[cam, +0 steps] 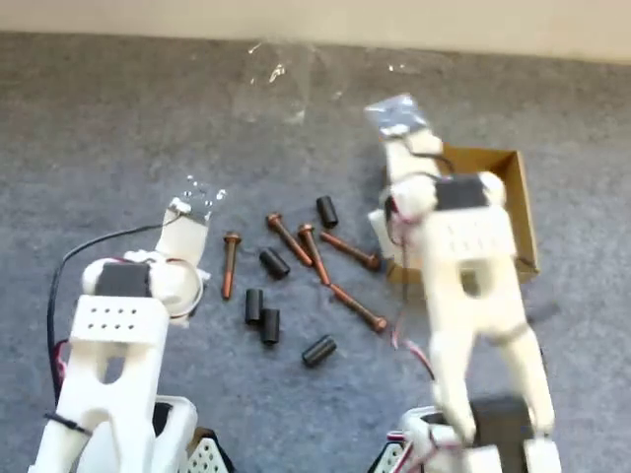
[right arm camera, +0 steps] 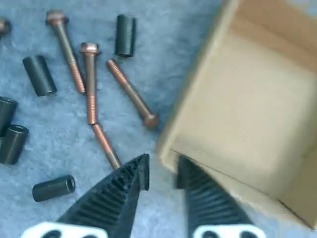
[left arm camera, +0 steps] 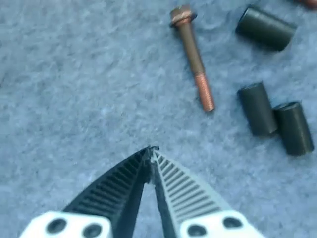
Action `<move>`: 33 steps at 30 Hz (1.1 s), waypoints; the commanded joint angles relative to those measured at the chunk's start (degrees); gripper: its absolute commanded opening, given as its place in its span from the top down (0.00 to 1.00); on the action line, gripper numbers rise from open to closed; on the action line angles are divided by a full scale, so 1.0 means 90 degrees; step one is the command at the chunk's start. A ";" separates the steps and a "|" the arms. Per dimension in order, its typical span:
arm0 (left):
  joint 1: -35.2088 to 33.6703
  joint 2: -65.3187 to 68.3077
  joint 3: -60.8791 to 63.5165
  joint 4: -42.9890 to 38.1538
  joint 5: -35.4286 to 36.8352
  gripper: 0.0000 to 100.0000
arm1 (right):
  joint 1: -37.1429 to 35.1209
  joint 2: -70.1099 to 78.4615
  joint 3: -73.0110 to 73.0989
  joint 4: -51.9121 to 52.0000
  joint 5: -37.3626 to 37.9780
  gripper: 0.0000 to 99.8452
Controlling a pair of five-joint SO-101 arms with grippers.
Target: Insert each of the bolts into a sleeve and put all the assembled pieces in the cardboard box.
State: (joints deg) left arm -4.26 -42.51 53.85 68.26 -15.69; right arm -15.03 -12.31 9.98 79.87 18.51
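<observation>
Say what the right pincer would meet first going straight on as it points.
Most likely the cardboard box: its near corner sits right ahead of the right pincer. A bolt lies just beside that line. Height is unclear, so it might pass over the rim.

You have five copper-coloured bolts point(cam: 313, 251) lying flat on grey surface point(cam: 118, 148), all loose, none in sleeve. One bolt point(cam: 230, 264) lies apart, nearer left arm. Five black sleeves point(cam: 274, 262) lie on their sides among them, two point(cam: 253, 304) side by side. Cardboard box point(cam: 521, 207) open-topped, just beside bolts.
</observation>
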 commanded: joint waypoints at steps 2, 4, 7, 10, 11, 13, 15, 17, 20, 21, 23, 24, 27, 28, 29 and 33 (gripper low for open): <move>0.0230 0.0181 -0.0298 -0.0469 0.0762 0.99 | -0.0405 0.1499 -0.1392 0.0015 0.0313 0.81; 0.0230 0.0269 -0.0288 -0.0498 0.0987 0.99 | -0.0425 0.2154 -0.2095 0.0044 0.0313 0.81; 0.0220 0.0347 -0.0171 -0.0596 0.1094 0.99 | -0.0444 0.3082 -0.3209 0.0278 0.0322 0.80; -0.0015 0.0357 0.0132 -0.1045 0.1094 0.99 | -0.0562 0.4039 -0.4410 0.0523 0.0342 0.80; -0.0132 0.0347 0.0249 -0.1192 0.1094 0.99 | -0.0630 0.4352 -0.4840 0.0630 0.0352 0.80; -0.0444 0.0347 0.0425 -0.1446 0.1094 0.97 | -0.0796 0.4996 -0.5729 0.0825 0.0361 0.80; -0.0659 0.0347 0.0571 -0.1631 0.1104 0.93 | -0.0952 0.5651 -0.6657 0.0972 0.0361 0.79; -0.0708 0.0347 0.0718 -0.1768 0.1104 0.90 | -0.1070 0.6247 -0.7536 0.1206 0.0381 0.77; -0.0747 0.0347 0.0884 -0.2042 0.1104 0.88 | -0.1197 0.7048 -0.8767 0.1617 0.0606 0.76; -0.0747 0.0347 0.0933 -0.2110 0.1104 0.88 | -0.1197 0.7263 -0.9138 0.1714 0.0615 0.76; -0.0757 0.0347 0.0982 -0.2188 0.1104 0.88 | -0.1177 0.7604 -0.9763 0.1929 0.0635 0.76; -0.0767 0.0347 0.0982 -0.2178 0.1104 0.88 | -0.1177 0.7741 -1.0046 0.2046 0.0635 0.76; -0.0952 0.0347 0.0982 -0.2178 0.1104 0.88 | -0.1177 0.8054 -1.0662 0.2144 0.0606 0.76; -0.0962 0.0347 0.0982 -0.2178 0.1104 0.88 | -0.1177 0.8132 -1.0799 0.2154 0.0606 0.76; -0.0962 0.0347 0.0982 -0.2178 0.1104 0.88 | -0.1177 0.8181 -1.0896 0.2164 0.0606 0.76; -0.0962 0.0347 0.0982 -0.2178 0.1104 0.88 | -0.1197 0.8376 -1.0965 0.2271 0.0596 0.76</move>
State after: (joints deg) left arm -12.26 -39.34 63.16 49.98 -6.29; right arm -24.97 63.82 -85.76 99.12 23.08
